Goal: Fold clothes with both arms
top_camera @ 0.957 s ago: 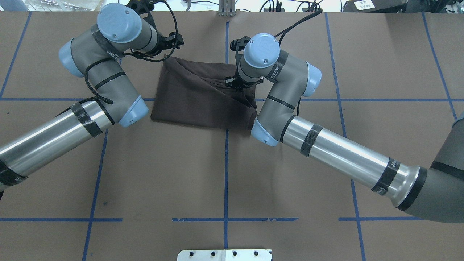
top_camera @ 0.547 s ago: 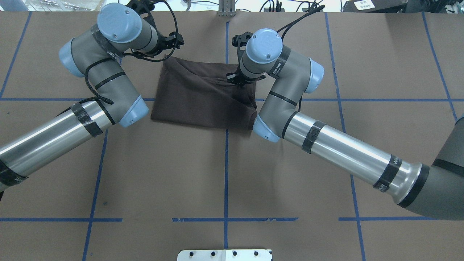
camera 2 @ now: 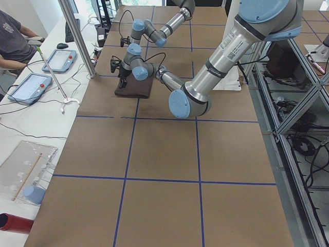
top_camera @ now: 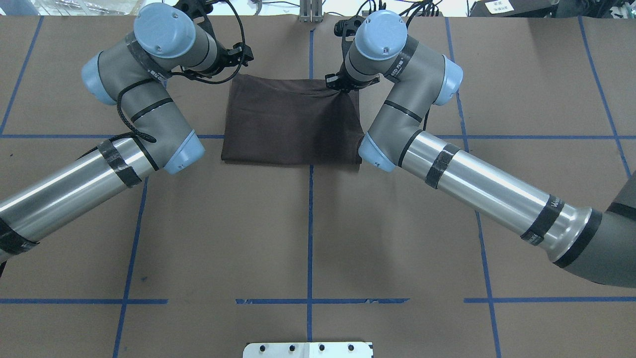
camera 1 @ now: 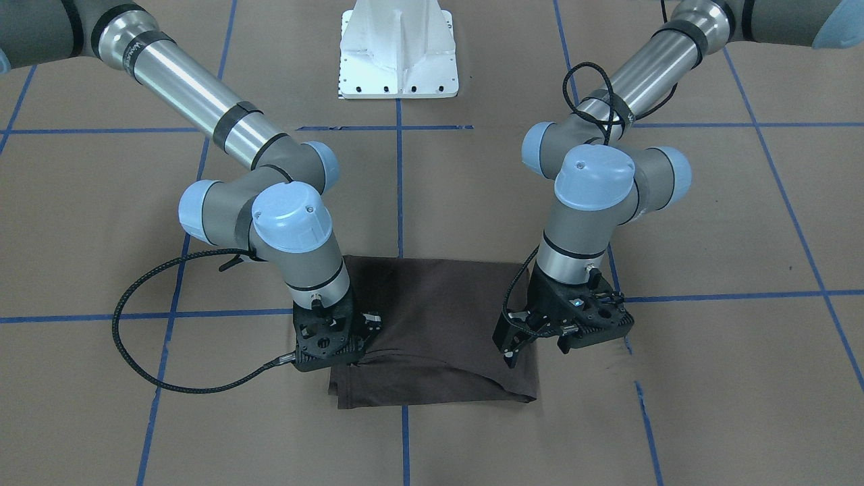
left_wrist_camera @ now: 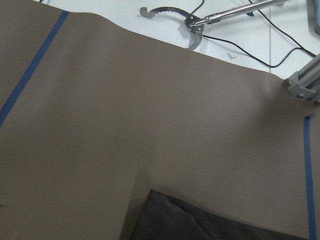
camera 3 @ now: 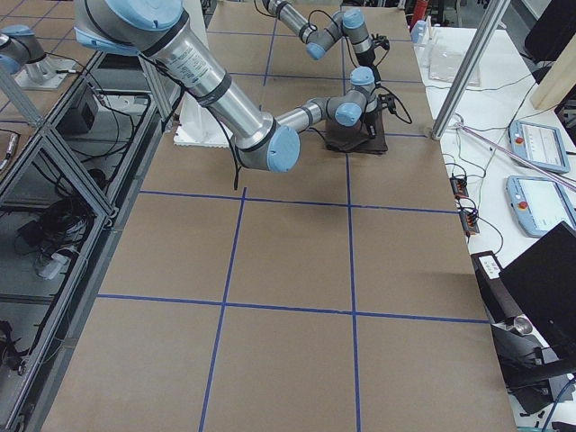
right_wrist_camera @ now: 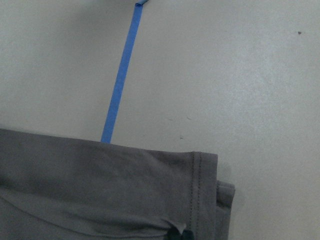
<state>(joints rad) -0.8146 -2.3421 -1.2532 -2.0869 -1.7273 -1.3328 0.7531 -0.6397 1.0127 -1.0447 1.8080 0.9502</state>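
At the far middle of the brown surface [top_camera: 308, 238] you have one dark T-shirt [top_camera: 290, 124], folded to a rectangle and lying across the blue tape line [top_camera: 309, 223]. Right pincer [top_camera: 336, 84]: closed on the T-shirt's far edge near its right corner, with the cloth puckered at the tips. Left pincer [camera 1: 511, 354]: tilted over the far left corner; it is open. That corner lies flat.
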